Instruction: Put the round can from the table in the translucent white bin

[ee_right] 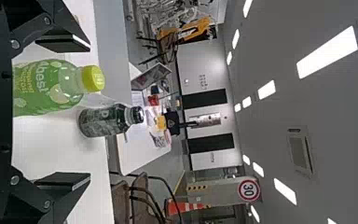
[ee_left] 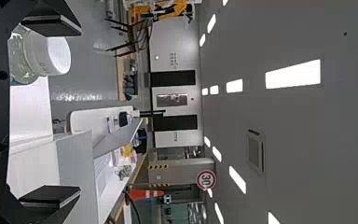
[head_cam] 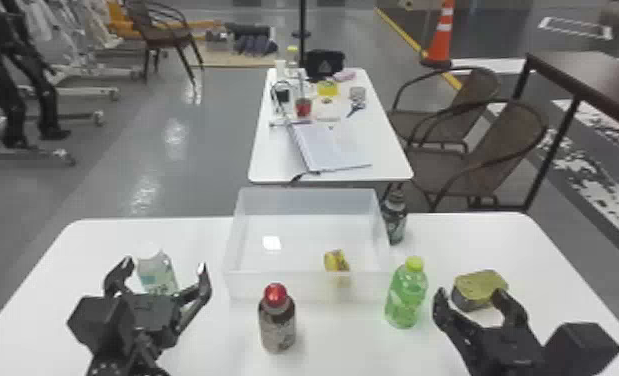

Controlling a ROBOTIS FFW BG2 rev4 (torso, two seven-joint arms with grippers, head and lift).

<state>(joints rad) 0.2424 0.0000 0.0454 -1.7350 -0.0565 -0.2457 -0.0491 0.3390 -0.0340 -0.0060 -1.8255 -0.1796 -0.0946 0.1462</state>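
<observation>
The can point(head_cam: 480, 284), short with a gold-coloured lid, sits on the right part of the table. In the head view my right gripper point(head_cam: 470, 297) stands open just on the near side of it, one finger overlapping its front edge. The translucent white bin point(head_cam: 305, 287) is at the table's middle, holding a small yellow item point(head_cam: 336, 261). On the left my left gripper point(head_cam: 165, 266) is open, with a pale bottle point(head_cam: 157, 272) beyond it. Both wrist views show the fingers apart: left gripper point(ee_left: 72, 112), right gripper point(ee_right: 85, 111).
A green bottle point(head_cam: 407, 295) stands between the bin and my right gripper. A dark bottle point(head_cam: 395, 220) is beside the bin's right wall, and a red-capped bottle point(head_cam: 277, 322) stands in front of the bin. Another table point(head_cam: 393, 167) lies beyond.
</observation>
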